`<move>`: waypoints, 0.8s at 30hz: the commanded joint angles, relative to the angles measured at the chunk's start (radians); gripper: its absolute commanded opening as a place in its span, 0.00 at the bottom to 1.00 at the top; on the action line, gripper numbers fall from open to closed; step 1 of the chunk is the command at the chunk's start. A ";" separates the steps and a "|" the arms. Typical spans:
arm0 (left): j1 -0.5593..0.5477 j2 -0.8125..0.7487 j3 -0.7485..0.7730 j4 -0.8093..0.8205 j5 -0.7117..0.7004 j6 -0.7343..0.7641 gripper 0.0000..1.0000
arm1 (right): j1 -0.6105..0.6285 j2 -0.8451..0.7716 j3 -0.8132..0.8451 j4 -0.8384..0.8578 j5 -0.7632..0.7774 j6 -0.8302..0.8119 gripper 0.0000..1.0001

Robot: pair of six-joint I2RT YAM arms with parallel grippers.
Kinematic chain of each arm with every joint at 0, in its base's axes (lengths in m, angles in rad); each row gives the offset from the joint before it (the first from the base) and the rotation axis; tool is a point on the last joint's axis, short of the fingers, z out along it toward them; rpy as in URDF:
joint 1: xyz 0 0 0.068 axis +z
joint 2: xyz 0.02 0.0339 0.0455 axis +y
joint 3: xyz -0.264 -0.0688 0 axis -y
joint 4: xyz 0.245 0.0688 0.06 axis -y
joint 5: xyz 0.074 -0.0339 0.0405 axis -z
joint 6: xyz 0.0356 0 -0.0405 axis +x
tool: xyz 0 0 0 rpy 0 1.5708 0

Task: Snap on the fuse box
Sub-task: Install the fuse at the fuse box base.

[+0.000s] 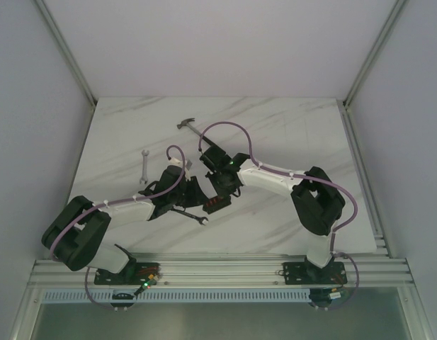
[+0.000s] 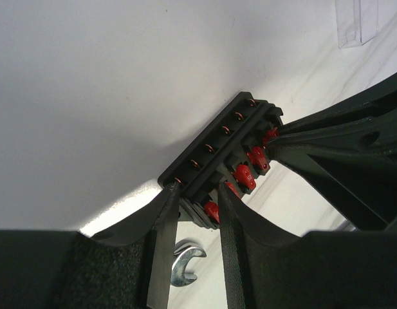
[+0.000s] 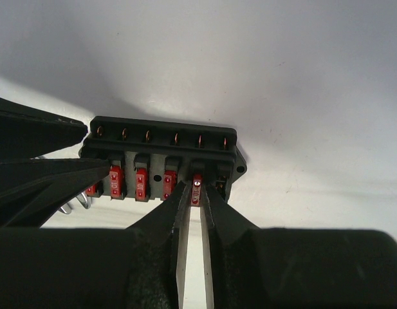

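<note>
The black fuse box [image 1: 215,205] sits at the table's middle between both grippers. In the left wrist view my left gripper [image 2: 198,199] is shut on one end of the fuse box [image 2: 217,151], which shows a row of red fuses. In the right wrist view my right gripper [image 3: 197,193] is shut on one red fuse [image 3: 197,187], which stands in a slot near the right end of the fuse box [image 3: 163,151]. From above, the left gripper [image 1: 201,198] and the right gripper [image 1: 220,195] meet at the box.
A wrench [image 1: 193,216] lies under the left gripper; its open head shows in the left wrist view [image 2: 184,264]. Another wrench [image 1: 142,166] lies to the left. A hammer [image 1: 190,126] lies behind. The left gripper's fingers [image 3: 37,177] stand left of the box.
</note>
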 commanded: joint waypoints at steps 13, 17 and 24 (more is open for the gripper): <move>0.004 -0.003 -0.021 -0.038 -0.013 0.014 0.40 | -0.007 -0.009 0.043 -0.019 0.013 0.018 0.21; 0.004 -0.004 -0.022 -0.038 -0.012 0.013 0.40 | -0.007 -0.003 0.040 -0.020 0.009 0.019 0.17; 0.004 -0.004 -0.022 -0.038 -0.012 0.012 0.40 | -0.007 0.030 0.034 -0.037 0.002 0.016 0.05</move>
